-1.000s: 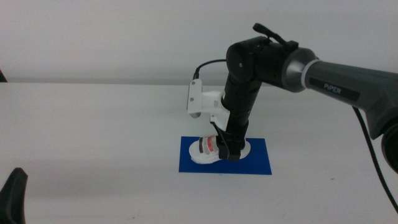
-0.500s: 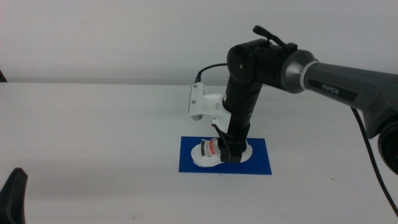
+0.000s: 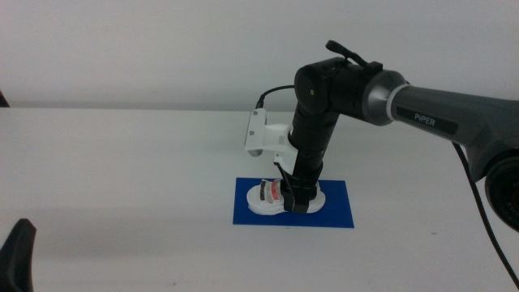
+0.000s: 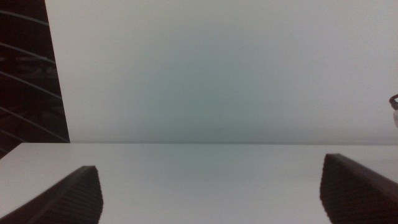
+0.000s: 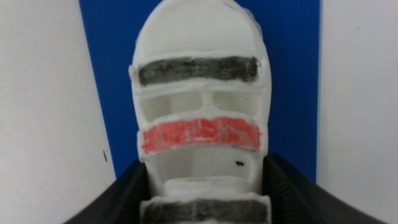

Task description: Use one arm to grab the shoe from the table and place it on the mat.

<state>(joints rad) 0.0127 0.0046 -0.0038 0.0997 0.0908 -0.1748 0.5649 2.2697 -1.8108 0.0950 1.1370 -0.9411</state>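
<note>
Mid-table, well clear of every edge, the right gripper (image 3: 297, 199) clamps the shoe (image 3: 272, 198) on the mat (image 3: 336, 209); the left gripper (image 3: 18, 255) waits open at the near-left corner.

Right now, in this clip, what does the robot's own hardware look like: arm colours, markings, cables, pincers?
The right arm has a grey forearm lettered "PIPER" in white, black rounded joints and a pale ring between them. A white bracket sits at its wrist, fed by a thin black cable; a thicker one hangs along its far side. The right pincer is black. The left pincer shows two dark ridged jaws.
</note>
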